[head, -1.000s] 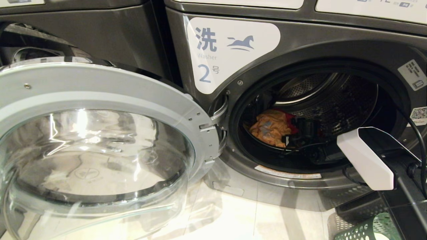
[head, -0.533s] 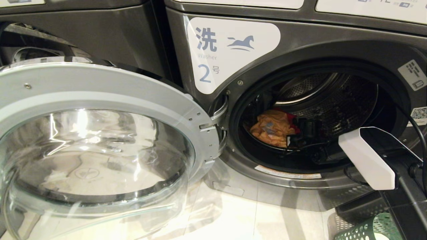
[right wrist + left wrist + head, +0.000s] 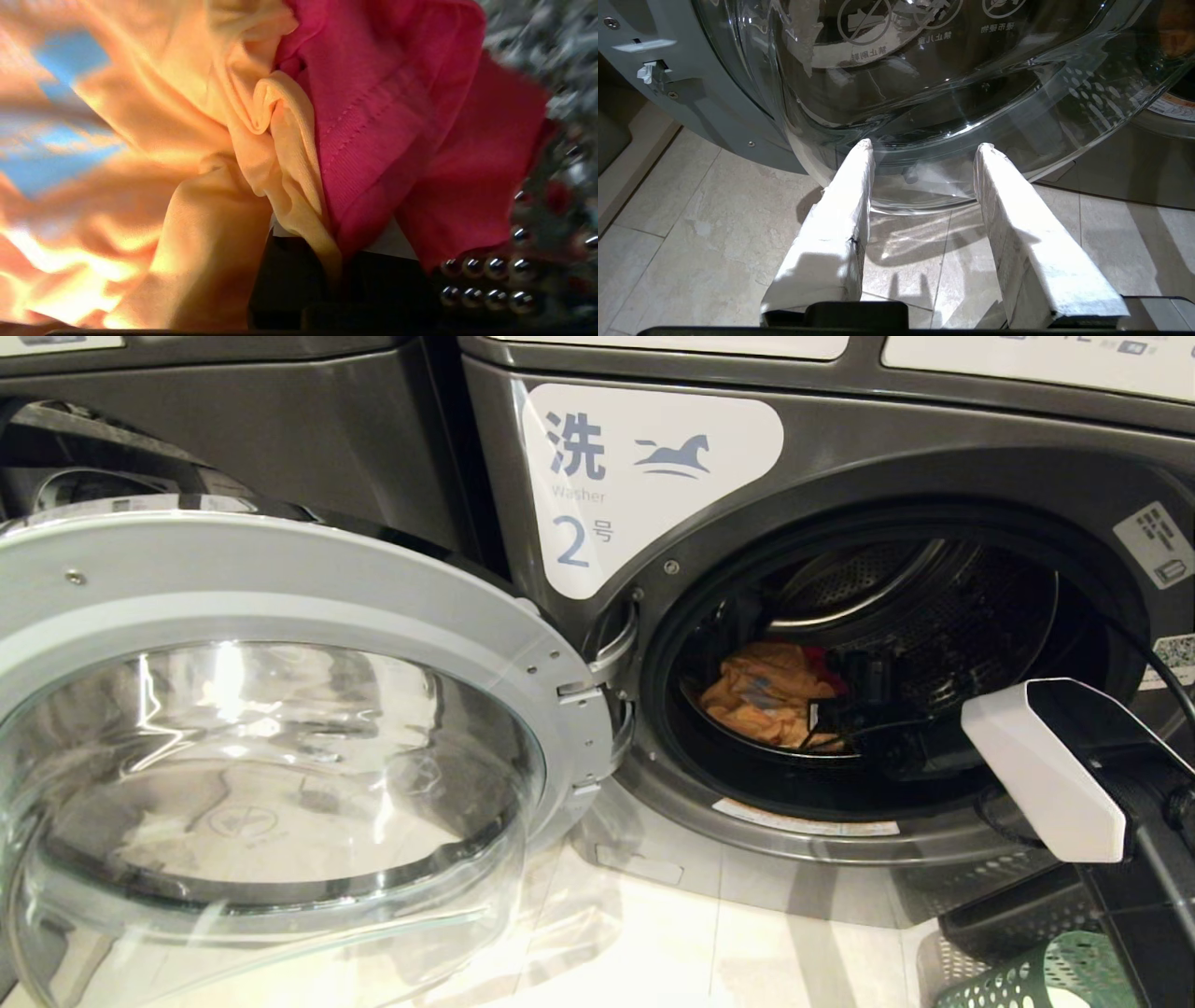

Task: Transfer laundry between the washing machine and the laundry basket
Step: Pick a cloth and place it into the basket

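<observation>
Here, in the head view, the right arm reaches into washer 2's drum (image 3: 934,607), its right gripper (image 3: 836,714) at the orange garment (image 3: 761,695). Left wrist view: the left gripper (image 3: 924,147) hovers, fingers apart, by the glass door (image 3: 924,70). Right wrist view: orange and red garment (image 3: 397,126) folds bunch, pinched together.

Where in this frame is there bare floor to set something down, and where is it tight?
Bare tile lies between the open door and the washer front. Tight: the green basket and right arm fill the corner below the drum mouth; inside, the right tool sits against the orange and red garments.
</observation>
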